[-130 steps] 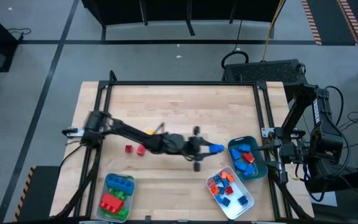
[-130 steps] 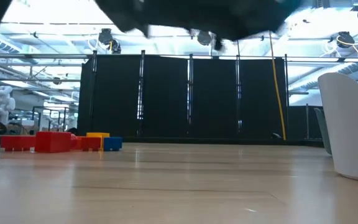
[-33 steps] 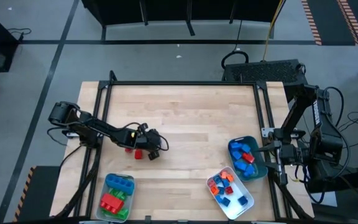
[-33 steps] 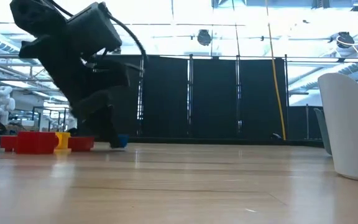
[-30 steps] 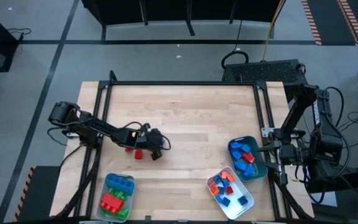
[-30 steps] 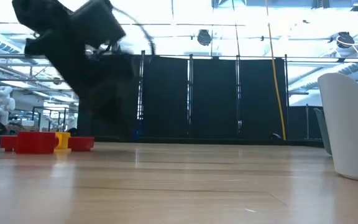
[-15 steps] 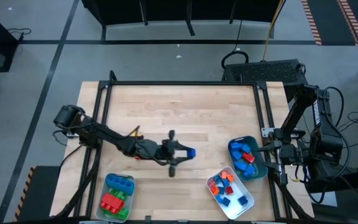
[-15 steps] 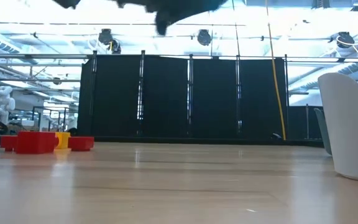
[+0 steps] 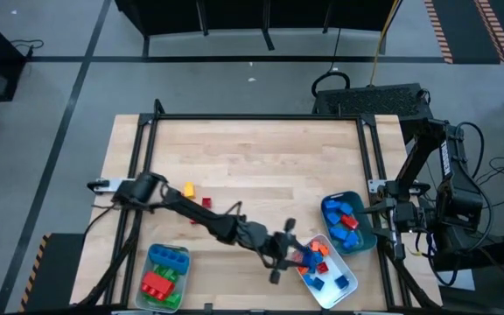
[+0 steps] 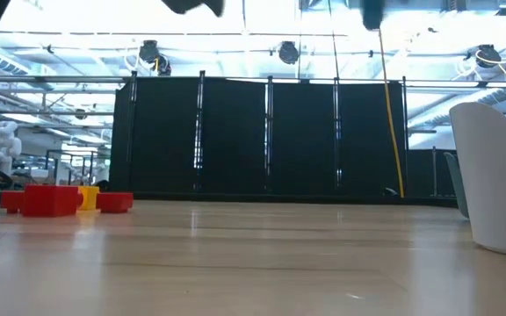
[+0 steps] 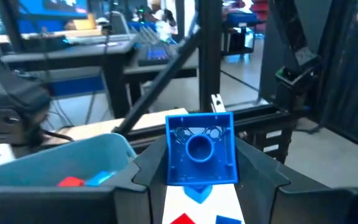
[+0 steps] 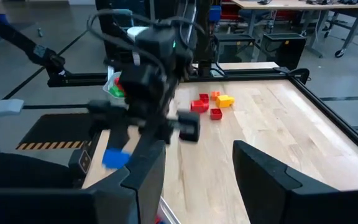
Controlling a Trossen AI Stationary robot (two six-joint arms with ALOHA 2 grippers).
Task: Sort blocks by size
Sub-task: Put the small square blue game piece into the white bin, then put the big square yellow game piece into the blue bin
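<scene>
My left gripper point(image 9: 294, 254) reaches level across the table and is shut on a small blue block point(image 11: 201, 149). It hangs over the near left rim of the white tray point(image 9: 344, 286), which holds red, orange and blue blocks. The right wrist view shows the same blue block point(image 12: 115, 157) below the left arm. My right gripper point(image 12: 197, 149) waits open by the table's right edge, above the teal tray point(image 9: 362, 236). Loose yellow point(image 9: 188, 189) and red blocks point(image 9: 206, 202) lie on the table's left half. My left gripper pinches the blue block by two opposite sides point(image 11: 169, 152) between its two fingers. The fingers lie level and point toward the table's near right. The block's hollow underside faces the wrist camera. It is lifted clear above the white tray.
A third tray point(image 9: 151, 254) with large green, red and blue blocks sits at the near left. The teal tray point(image 11: 55, 162) with blue and red blocks stands just beyond the white one. In the low view, red and yellow blocks point(image 10: 55, 199) lie far left and a white tray wall point(image 10: 499, 175) rises at the right.
My left gripper has lifted the blue block off the table by the loose red blocks. It has swung up and toward the table's near right, tipping from pointing down to level. It now hangs over the white tray, with the block in its fingers.
</scene>
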